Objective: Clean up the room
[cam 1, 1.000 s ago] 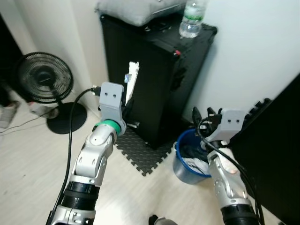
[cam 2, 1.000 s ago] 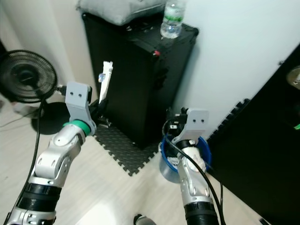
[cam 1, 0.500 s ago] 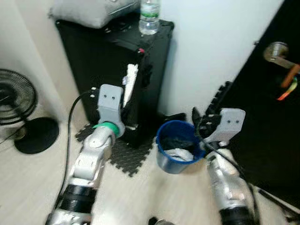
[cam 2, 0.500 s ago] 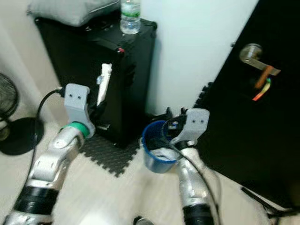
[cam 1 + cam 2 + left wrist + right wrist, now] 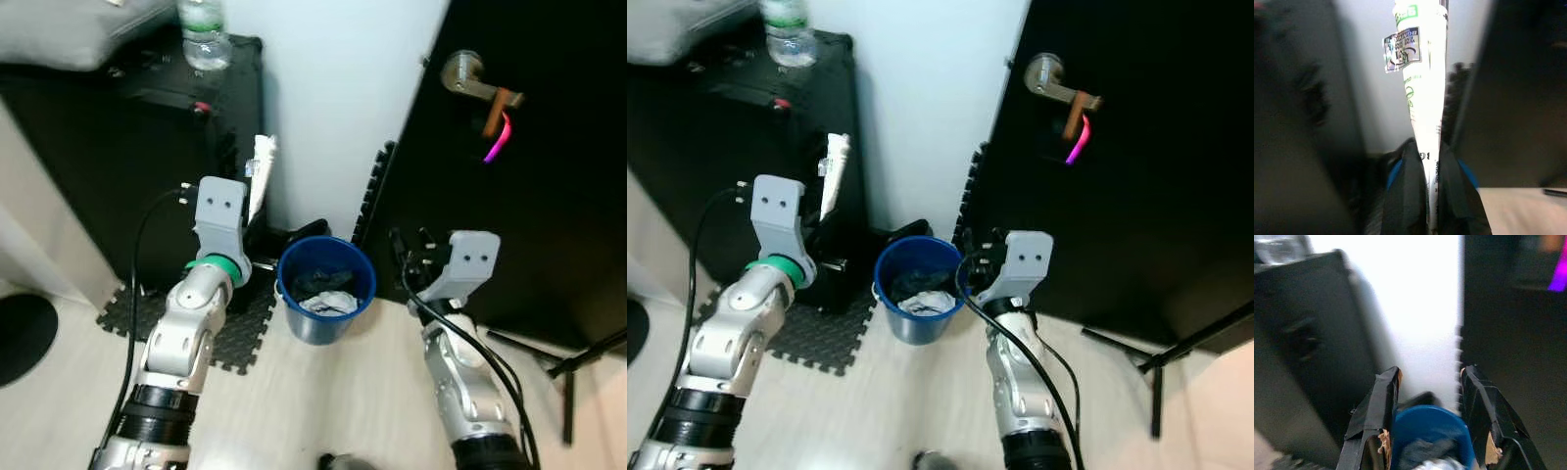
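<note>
Left wrist view first: my left hand (image 5: 1426,196) is clamped shut on a flattened white carton (image 5: 1422,78), printed in green with a sticker label near its top. The fingers (image 5: 1405,191) pinch it at its lower end, so most of its length stands free above the grip. I judge it light, thin and creased flat, stiff enough to stand but liable to buckle or pivot if squeezed harder or swung. A low hold suits a drop; a mid-length hold would steady it better.

Right wrist view: my right hand (image 5: 1425,421) is spread wide and carries nothing.

Left eye view, near to far: the pale wood floor (image 5: 294,411), then the dark foam mat (image 5: 230,343) at about 9 o'clock. The blue bucket (image 5: 326,287) sits at centre, already holding crumpled white paper and dark scraps. The carton is at roughly 10 o'clock of the bucket, upright, just beside its rim and not yet over the opening. The right hand hangs near the bucket at 3 o'clock.

Farther back, a black case (image 5: 118,147) at 10 o'clock carries a water bottle (image 5: 205,34). The black door (image 5: 529,147) at 2 o'clock has a lever handle (image 5: 465,75).
</note>
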{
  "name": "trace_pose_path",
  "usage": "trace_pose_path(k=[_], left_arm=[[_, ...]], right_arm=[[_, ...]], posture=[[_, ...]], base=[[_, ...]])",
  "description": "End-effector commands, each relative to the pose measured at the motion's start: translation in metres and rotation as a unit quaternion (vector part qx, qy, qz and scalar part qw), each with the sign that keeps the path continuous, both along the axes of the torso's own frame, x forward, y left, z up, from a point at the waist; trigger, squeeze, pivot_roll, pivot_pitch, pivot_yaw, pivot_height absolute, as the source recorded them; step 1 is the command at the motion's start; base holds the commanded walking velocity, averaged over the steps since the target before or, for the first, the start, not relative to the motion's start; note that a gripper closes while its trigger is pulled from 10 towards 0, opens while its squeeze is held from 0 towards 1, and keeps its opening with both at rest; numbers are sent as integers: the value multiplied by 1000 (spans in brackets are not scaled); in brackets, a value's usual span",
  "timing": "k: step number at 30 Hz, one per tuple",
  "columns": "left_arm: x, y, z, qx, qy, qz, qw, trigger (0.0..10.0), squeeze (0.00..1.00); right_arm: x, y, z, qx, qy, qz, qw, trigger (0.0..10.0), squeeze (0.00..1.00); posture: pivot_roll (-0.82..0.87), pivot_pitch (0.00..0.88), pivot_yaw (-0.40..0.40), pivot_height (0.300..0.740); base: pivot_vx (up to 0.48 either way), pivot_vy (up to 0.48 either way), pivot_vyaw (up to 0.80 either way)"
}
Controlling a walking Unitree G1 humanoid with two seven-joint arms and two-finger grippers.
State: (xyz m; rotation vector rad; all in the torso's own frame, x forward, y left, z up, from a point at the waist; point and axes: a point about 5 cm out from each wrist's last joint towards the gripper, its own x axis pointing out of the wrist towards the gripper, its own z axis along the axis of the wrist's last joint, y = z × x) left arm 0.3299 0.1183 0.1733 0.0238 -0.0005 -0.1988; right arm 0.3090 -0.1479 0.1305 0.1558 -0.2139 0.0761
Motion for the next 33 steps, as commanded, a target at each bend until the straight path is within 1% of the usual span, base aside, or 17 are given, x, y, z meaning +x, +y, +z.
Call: trace_pose_path(k=[1, 6, 15, 16, 20, 22, 29, 33], left_arm=[[-1, -2, -3, 6, 2, -3, 1000, 10000, 0], [-1, -2, -3, 7, 1, -3, 1000, 10000, 0], [-1, -1, -4, 12, 0, -2, 1000, 10000, 0], [-1, -1, -4, 12, 0, -3, 1000, 10000, 0], [-1, -2, -4, 12, -1, -4, 1000, 10000, 0], [-1, -2, -4, 12, -1, -4, 1000, 10000, 0], [-1, -2, -5, 13, 1, -6, 1000, 10000, 0], [-2, -5, -7, 24, 10, -21, 999, 10000, 0]], right_arm=[[-1, -5, -3, 1, 9, -13, 1000, 10000, 0], [-1, -6, -3, 2, 9, -17, 1000, 10000, 0], [-1, -9, -3, 0, 13, -28, 1000, 10000, 0], [0, -10, -4, -7, 17, -34, 999, 10000, 0], [0, -11, -5, -11, 19, -40, 999, 10000, 0], [0, -11, -7, 3, 27, -41, 999, 10000, 0], [0, -14, -8, 1, 31, -50, 998, 10000, 0], [0, -15, -8, -9, 32, -57, 998, 10000, 0]], posture=[[-6, 79, 44, 740], [-6, 81, 44, 740], [-7, 84, 45, 740], [-7, 84, 45, 740], [-7, 85, 45, 740], [-8, 86, 45, 740], [-7, 89, 45, 740], [-8, 91, 45, 740]], base=[[0, 0, -750], [48, 0, -750], [375, 291, -750], [382, 289, 0], [384, 287, 0], [382, 289, -781], [382, 289, -778], [0, 0, 0]])
